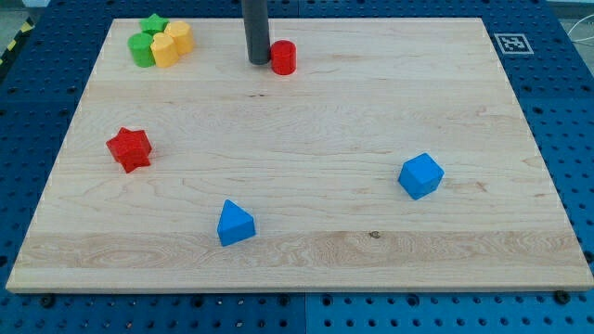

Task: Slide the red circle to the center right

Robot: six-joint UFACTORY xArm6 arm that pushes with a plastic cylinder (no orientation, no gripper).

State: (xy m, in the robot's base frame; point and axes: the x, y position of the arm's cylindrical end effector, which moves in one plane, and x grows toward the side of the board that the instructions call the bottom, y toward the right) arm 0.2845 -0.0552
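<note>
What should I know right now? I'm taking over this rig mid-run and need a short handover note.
My tip sits at the view's top, just left of the red circle, touching or nearly so.
The red circle is near the board's top edge, slightly left of middle.
Done: tip is lined up on the circle's left side. The circle is not yet at centre right.
Left: push it right and down toward the centre right, above the blue cube.
Red star, blue triangle and the green and yellow cluster are out of the path.

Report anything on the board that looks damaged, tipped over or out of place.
Nothing stands out. The wooden board looks undamaged and every block rests flat on it. My tip sits just to the view's left of the red circle.
</note>
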